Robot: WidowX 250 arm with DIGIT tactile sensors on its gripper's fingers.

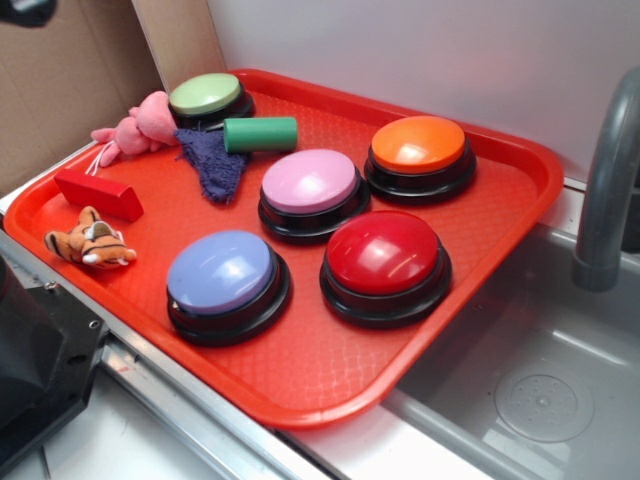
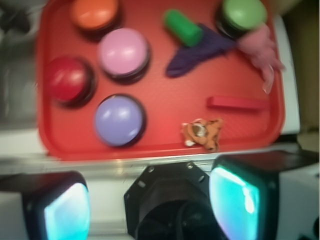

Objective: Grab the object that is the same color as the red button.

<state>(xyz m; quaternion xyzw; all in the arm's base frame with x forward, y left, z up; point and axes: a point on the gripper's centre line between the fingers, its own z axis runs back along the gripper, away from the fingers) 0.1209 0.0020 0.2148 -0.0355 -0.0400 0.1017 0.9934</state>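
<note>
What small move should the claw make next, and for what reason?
Probably move forward and to the right, over the red block. The open claw hangs outside the red tray, and the block, the same colour as the red button, lies beyond the toy tiger.

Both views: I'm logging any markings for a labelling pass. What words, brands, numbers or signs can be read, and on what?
None. The tray, red button, red block and the other buttons and toys show no print in either view. The wrist view is too blurred to show fine print.
</note>
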